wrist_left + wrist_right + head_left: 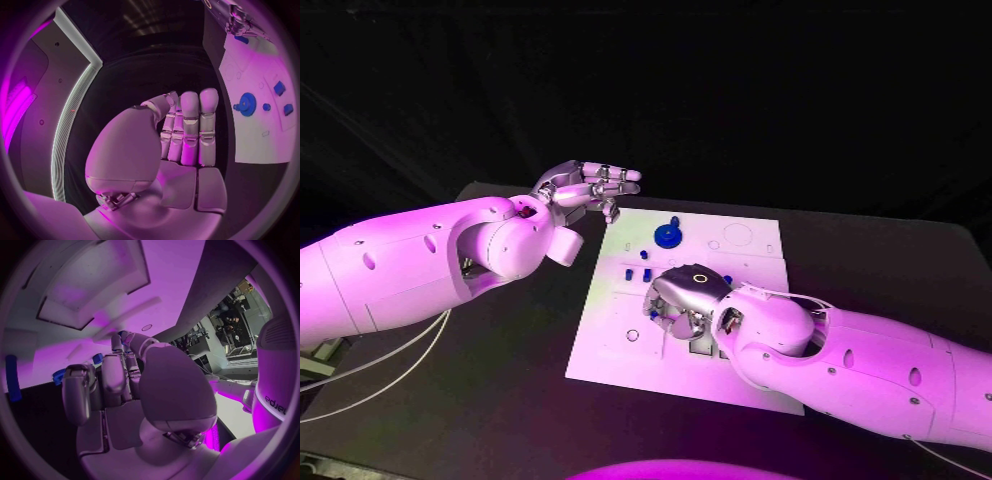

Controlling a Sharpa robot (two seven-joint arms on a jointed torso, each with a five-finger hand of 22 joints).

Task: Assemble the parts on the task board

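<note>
The small blue plastic parts, among them a toothed gear, lie on the flat white task board, judged light, rigid, best pinched at their edges; left hand partly open, empty, right hand grasp indeterminate.

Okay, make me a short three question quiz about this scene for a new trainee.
1. True or false: the left hand rests on the task board.
2. Which hand is over the middle of the board? A left, B right.
3. Fill in: the blue gear lies near the board's ____ edge, seen from the robot.

Key: 1 false, it is off the board's far left corner, holding nothing; 2 B; 3 far.
</note>
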